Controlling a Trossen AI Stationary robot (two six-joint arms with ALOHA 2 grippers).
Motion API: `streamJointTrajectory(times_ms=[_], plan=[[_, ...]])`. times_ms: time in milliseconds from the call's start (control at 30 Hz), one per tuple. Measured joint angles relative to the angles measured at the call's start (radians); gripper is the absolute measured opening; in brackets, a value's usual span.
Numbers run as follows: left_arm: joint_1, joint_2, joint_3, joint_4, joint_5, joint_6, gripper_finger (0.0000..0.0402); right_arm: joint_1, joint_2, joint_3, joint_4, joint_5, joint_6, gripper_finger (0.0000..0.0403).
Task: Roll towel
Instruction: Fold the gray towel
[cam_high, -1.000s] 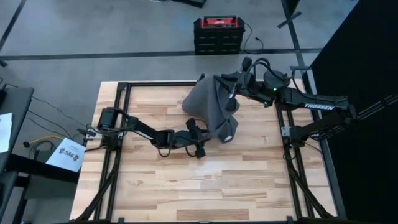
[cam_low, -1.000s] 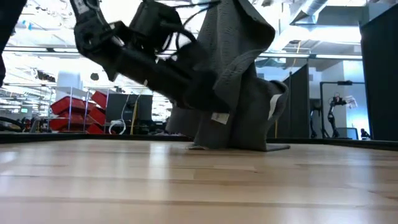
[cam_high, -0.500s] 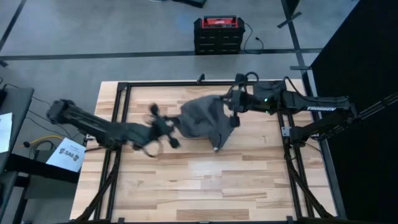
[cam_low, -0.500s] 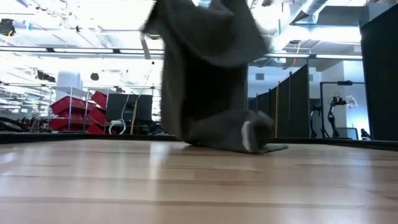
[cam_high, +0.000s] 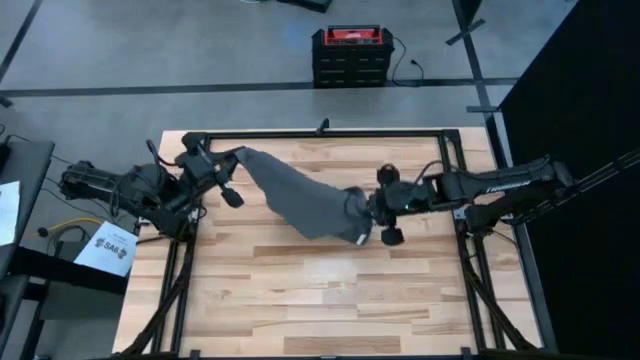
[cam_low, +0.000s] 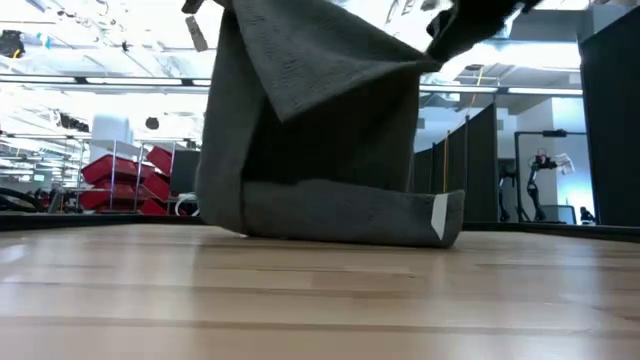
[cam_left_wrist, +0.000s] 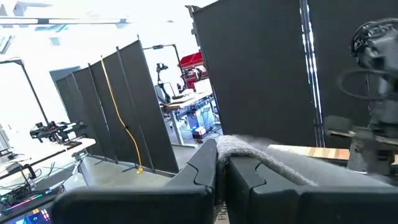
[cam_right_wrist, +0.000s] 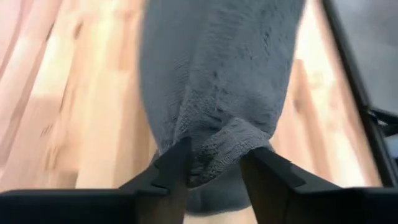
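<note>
The dark grey towel (cam_high: 305, 200) stretches slantwise between my two grippers, from the far left toward the table's middle. In the low view the towel (cam_low: 320, 120) hangs down from above. Its lower fold (cam_low: 340, 215), with a small white tag (cam_low: 440, 215), rests on the wooden table (cam_high: 300, 290). My left gripper (cam_high: 232, 165) is shut on the towel's far-left end, and my right gripper (cam_high: 366, 208) is shut on its right end. My left gripper pinches the towel's far-left edge (cam_left_wrist: 231, 147) between its two fingers (cam_left_wrist: 205, 165), coming from the table's left. The cloth runs away from the fingers toward the other arm, lifted off the table here. My right gripper pinches a bunched fold at the towel's right end (cam_right_wrist: 214, 152) between its two fingers (cam_right_wrist: 171, 165), coming from the table's right. Several layers are gathered there. The cloth spreads away from the fingers toward the left arm, over the table.
A black metal frame (cam_high: 320, 133) borders the table at its far edge and both sides. A red and black case (cam_high: 350, 55) stands on the floor beyond the far edge. Bare wood lies along the whole near half of the table.
My left gripper has swept from the table's middle toward its left and far edges, drawing one towel end with it. My right gripper has come from the far right toward the near edge. The towel, bunched up before, is now spread out between them.
</note>
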Motion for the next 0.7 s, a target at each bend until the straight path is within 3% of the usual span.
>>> streamJointTrajectory(times_ms=[300,500,700], plan=[[0.000,0.041,0.000,-0.037,0.004,-0.051,0.0000,0.087,0.000,-0.028,0.057,0.088,-0.144,0.0188],[0.000,0.075,0.000,-0.053,0.005,-0.068,0.0000,0.086,0.000,-0.028,0.112,0.218,-0.341,0.0206],[0.050,0.074,0.000,0.023,0.005,-0.054,0.0000,0.099,0.091,-0.069,0.321,0.216,-0.501,0.0210]])
